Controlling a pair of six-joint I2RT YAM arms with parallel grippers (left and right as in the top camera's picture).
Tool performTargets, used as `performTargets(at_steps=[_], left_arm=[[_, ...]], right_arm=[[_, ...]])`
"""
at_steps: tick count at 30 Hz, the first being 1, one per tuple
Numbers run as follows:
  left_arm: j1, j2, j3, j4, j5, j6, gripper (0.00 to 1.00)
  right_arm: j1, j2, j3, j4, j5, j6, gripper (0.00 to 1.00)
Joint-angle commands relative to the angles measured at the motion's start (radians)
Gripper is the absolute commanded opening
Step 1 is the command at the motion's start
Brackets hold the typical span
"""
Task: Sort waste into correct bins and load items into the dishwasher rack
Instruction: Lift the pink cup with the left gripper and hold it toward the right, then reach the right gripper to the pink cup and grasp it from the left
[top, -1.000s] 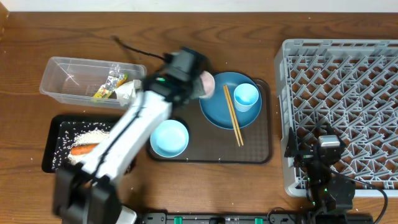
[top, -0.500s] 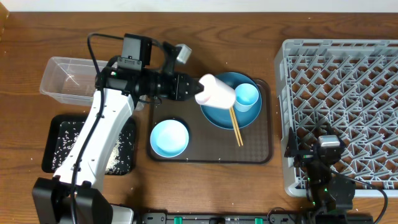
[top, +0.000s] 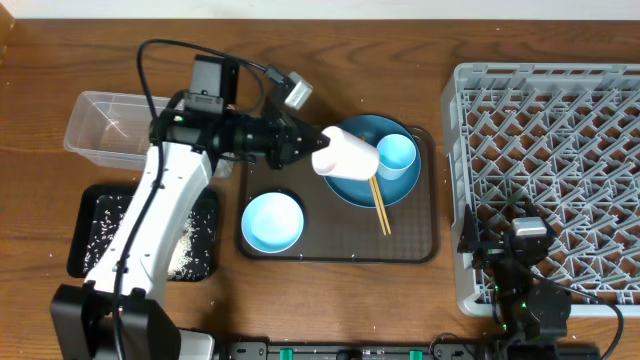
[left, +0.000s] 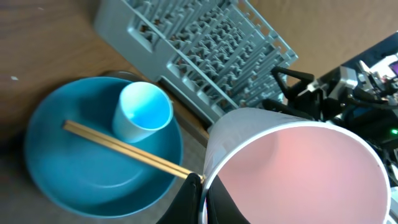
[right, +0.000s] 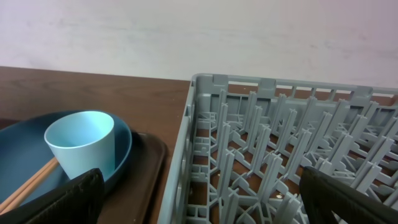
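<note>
Left gripper clamps the pink cup by its rim over the blue plate. It lies sideways, mouth toward the arm, base toward the light blue cup.

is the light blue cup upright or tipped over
Upright: the light blue cup stands on the blue plate, open mouth facing up.

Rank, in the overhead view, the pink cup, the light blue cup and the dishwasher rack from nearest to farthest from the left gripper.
1. pink cup: held in the left gripper, at the blue plate's left edge.
2. light blue cup: standing on the plate, right of the pink cup.
3. dishwasher rack: at the far right.
</note>
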Motion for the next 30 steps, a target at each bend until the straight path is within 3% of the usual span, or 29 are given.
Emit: performTargets(at_steps=[1,9,18,30], left_arm=[[0.040,0.008,-0.004,0.003,0.024,0.055,0.06],[0.126,0.011,-0.040,-0.060,0.046,0.138,0.06],[0.145,0.086,-0.066,-0.005,0.289,0.151,0.06],[0.144,0.232,-0.066,0.061,0.432,0.150,0.06]], right_arm=[[0.000,0.000,-0.002,-0.004,0.000,-0.004,0.99],[0.000,0.000,-0.002,-0.004,0.000,-0.004,0.99],[0.000,0.000,-0.002,-0.003,-0.001,-0.003,0.99],[0.001,0.000,-0.002,-0.003,-0.016,0.021,0.99]])
